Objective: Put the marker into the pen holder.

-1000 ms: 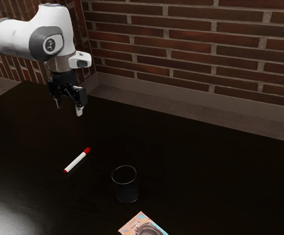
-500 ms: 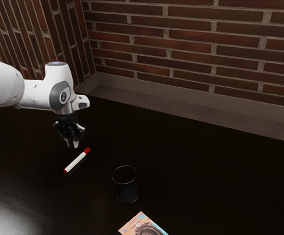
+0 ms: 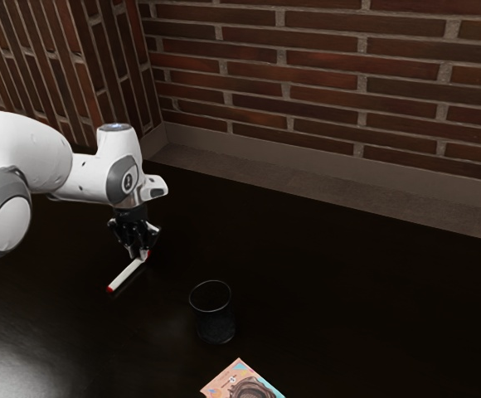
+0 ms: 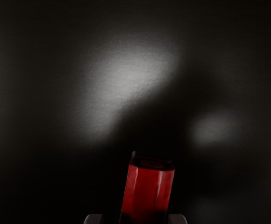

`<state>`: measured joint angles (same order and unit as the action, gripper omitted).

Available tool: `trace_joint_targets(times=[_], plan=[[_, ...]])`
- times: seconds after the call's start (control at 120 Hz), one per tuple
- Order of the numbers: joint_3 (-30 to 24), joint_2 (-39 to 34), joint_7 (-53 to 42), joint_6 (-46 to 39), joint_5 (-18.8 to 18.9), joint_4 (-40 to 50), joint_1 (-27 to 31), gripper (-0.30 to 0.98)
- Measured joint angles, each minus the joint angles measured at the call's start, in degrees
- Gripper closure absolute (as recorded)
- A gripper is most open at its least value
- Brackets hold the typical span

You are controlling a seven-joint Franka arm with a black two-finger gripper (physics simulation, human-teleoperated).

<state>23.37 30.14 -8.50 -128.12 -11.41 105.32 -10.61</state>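
Exterior view: our gripper (image 3: 139, 256) low over the dark table (image 3: 348, 315), at the red-capped end of the marker (image 3: 126, 275). Marker lying on the tabletop, outside the pen holder (image 3: 213, 323), which stands upright nearby. Illustrated card (image 3: 242, 385) near the holder.

Wrist view: our fingertips apart, red cap (image 4: 147, 191) between them, a gap on one side; we are not clamped on it.

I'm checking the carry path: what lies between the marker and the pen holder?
Bare black tabletop separates the red-capped marker from the pen holder in the exterior view.
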Motion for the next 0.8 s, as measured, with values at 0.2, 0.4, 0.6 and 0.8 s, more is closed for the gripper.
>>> trace_joint_targets(times=[0.2,0.4,0.6,0.8], plan=[[0.0,0.5,0.4,-0.8,0.0,0.2,0.0,0.58],[0.0,0.9,0.8,-1.3,0.0,0.3,0.0,0.65],[0.0,0.7,1.8,-1.6,0.9,0.4,0.0,0.75],[-1.4,-5.4,3.1,-1.3,3.2,0.6,-0.2,0.78]])
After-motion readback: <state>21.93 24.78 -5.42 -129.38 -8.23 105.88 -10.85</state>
